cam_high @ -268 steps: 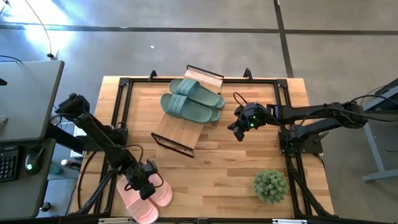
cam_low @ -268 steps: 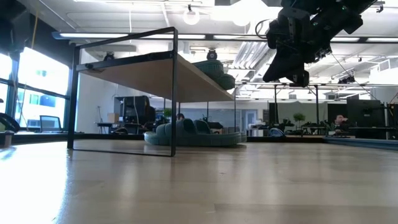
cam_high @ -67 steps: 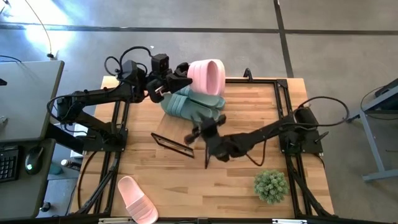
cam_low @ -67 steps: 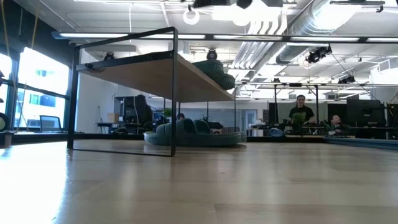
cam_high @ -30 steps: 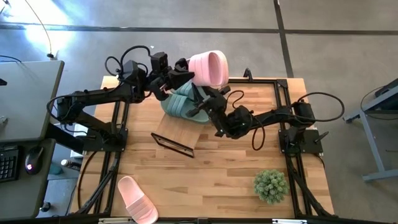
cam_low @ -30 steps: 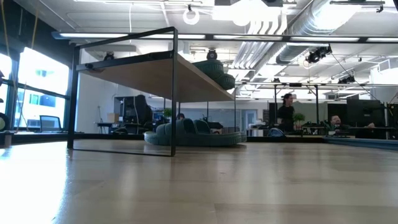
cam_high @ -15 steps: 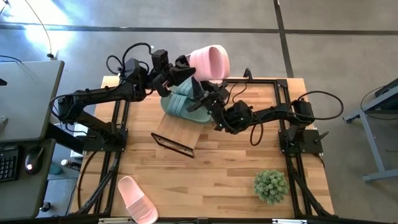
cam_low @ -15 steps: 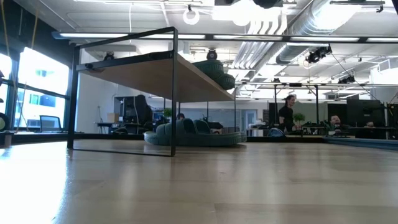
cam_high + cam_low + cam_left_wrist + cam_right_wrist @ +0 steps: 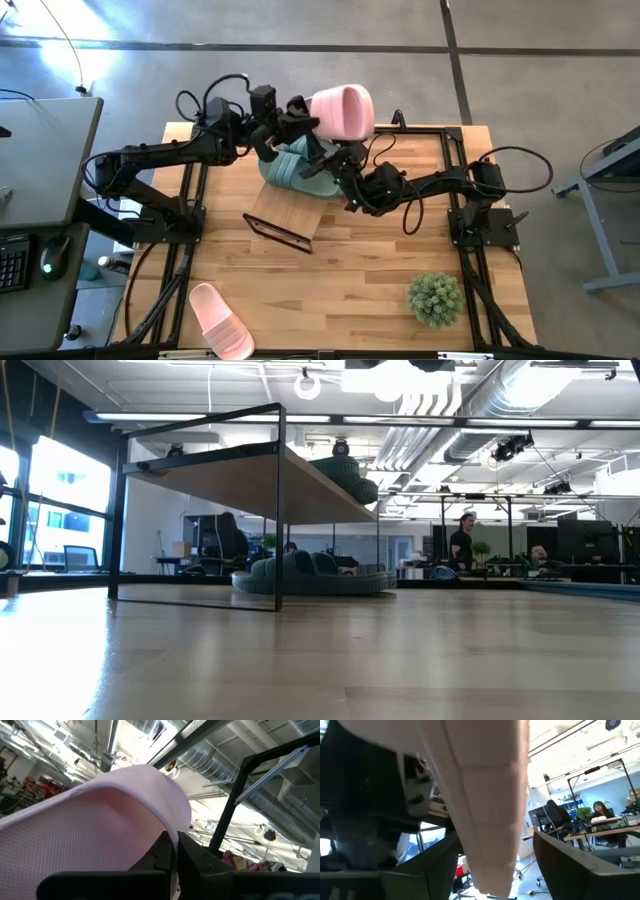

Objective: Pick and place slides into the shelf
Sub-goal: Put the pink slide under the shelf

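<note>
Since the earliest frame, one pink slide [image 9: 343, 111] had left the desk's near-left corner and hung in the air above the far edge of the desk [image 9: 400, 290], over the shelf [image 9: 290, 205]. The left gripper [image 9: 300, 125] was clamped shut on it, its fingers [image 9: 172, 855] pinching the strap. The right gripper [image 9: 330, 160], formerly waiting toward the right edge, had reached across to just below the slide; its fingers [image 9: 570, 855] stood wide apart on either side of the pink sole, gripping nothing as far as could be seen.

Progress looked like roughly the middle: two green slides [image 9: 295, 170] lay on the shelf's plank top, another showed beneath it [image 9: 300, 575] in the low view, one pink slide was aloft in what looked like a handover, and its mate [image 9: 220, 320] remained untouched at the near-left corner. A potted plant [image 9: 435, 298] stood near the near-right corner.
</note>
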